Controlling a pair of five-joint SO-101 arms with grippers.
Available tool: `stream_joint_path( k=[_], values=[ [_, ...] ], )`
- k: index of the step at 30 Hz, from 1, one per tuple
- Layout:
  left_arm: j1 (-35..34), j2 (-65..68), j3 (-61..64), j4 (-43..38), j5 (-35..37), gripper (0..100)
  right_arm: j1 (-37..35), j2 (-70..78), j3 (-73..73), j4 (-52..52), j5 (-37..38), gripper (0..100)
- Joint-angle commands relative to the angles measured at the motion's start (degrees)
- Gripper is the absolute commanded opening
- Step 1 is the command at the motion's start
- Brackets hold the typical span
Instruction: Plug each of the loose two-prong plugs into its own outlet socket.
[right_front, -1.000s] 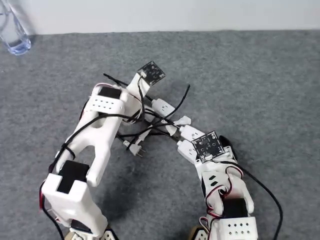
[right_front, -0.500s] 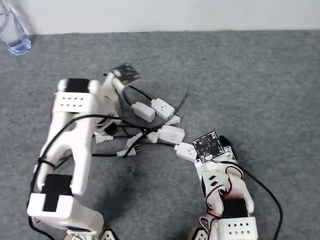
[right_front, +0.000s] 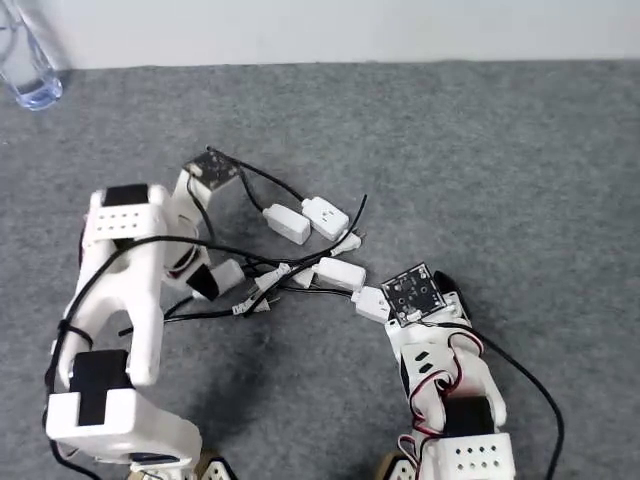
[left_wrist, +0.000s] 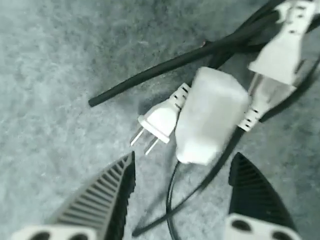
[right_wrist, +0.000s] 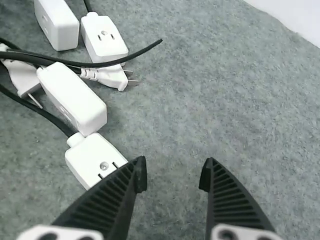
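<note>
Under the left gripper, a plug lies beside a socket.

- You are looking at a grey, felt-like carpeted tabletop lying under everything.
- A clear, see-through drinking vessel is standing at your far left corner.
- A plain white wall is running along the back edge.
</note>
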Motion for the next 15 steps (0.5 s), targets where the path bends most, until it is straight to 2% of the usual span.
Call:
stream_joint_path(
  k=[1, 3, 7, 15],
  values=[
    [-0.1, -2.7, 5.3, -13.9, -0.1, 29, -0.6, 0.0, 0.8, 0.0, -0.4, 18.7],
    [0.3, -2.9, 7.4, -16.5, 1.1, 29, -0.6, 0.0, 0.8, 0.0, -0.4, 18.7],
    [1.2, -3.3, 8.0, -15.4, 4.4, 29, -0.7, 0.0, 0.8, 0.0, -0.4, 18.7],
    [1.7, -2.7, 8.1, -15.1, 4.7, 26, -0.7, 0.0, 0.8, -0.1, -0.4, 18.7]
  ],
)
